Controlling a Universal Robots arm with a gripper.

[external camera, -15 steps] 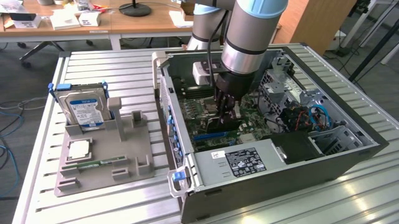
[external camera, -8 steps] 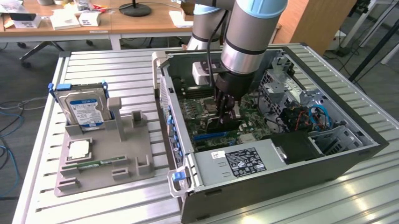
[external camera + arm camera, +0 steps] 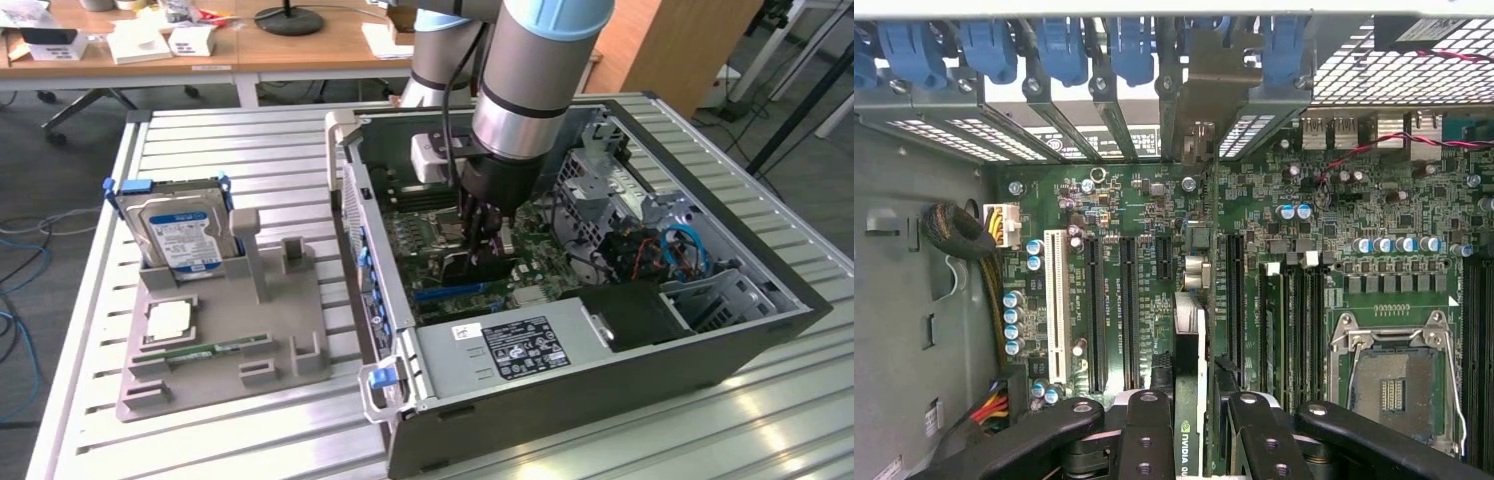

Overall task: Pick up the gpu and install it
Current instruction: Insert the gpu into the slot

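In the exterior view, the gripper [image 3: 483, 228] is down inside the open computer case [image 3: 787, 300], clamped on the gpu [image 3: 475, 264], which hangs edge-down over the motherboard [image 3: 534, 250]. We judge the pick-up done and the seating unfinished. We cannot tell whether the card's edge has entered a slot. On the exterior view's left, the parts stand [image 3: 287, 330] holds the hard drive [image 3: 180, 238] and the memory stick [image 3: 200, 352].

In the wrist view, the gripper [image 3: 1192, 425] pinches the gpu [image 3: 1190, 340] edge-on, and its end bracket [image 3: 1201, 95] is up at the rear openings. Black expansion slots [image 3: 1126, 310] flank it closely, with blue latches [image 3: 1064, 45] at the back. The cable bundle [image 3: 959, 230] sits well aside.
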